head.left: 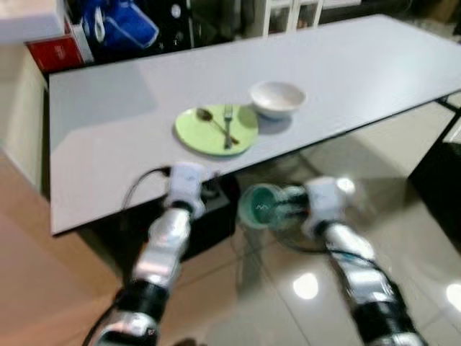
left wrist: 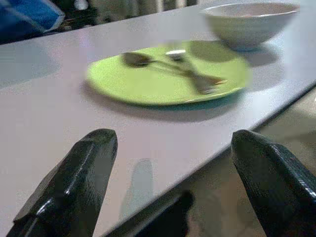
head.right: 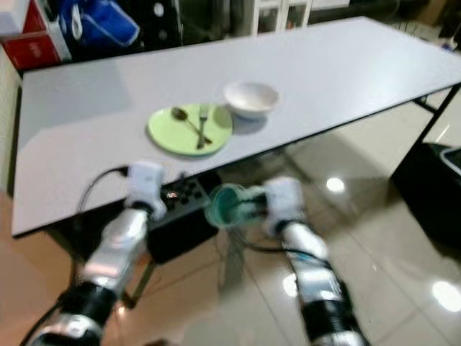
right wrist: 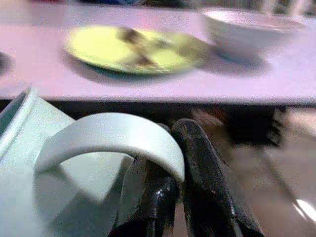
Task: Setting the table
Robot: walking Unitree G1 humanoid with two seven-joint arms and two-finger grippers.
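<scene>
A long white rectangular table (head.left: 108,122) serves as the landmark. Near its front edge lies a round lime-green plate (head.left: 216,130), and across that plate rest a metal spoon (head.left: 209,120) and a metal fork (head.left: 228,124), their handles crossing toward the table's front edge. Just beside the plate, further along the table toward the robot's right, stands a white ceramic bowl (head.left: 277,98), upright and close to the plate's rim.

The right gripper (right wrist: 175,197) hangs in front of the table edge, below the level of the tabletop and over the glossy tiled floor (head.left: 403,209). It carries a pale mint-green ceramic mug (head.left: 261,207) tipped on its side, mouth facing the robot's left. In the right wrist view the two black fingers are pressed nearly together, pinching the mug's curved handle (right wrist: 113,136), which arches over them; the mug's body sits to one side of the jaws, not between them.

The left gripper (left wrist: 173,163) hovers at the table's front edge, just short of the plate. Its fingers (left wrist: 81,173) stand widely spread with nothing between them, the plate lying straight ahead past the gap.

Beyond the table's far corner, a blue bag (head.left: 119,25) and a red box (head.left: 56,52) sit.
</scene>
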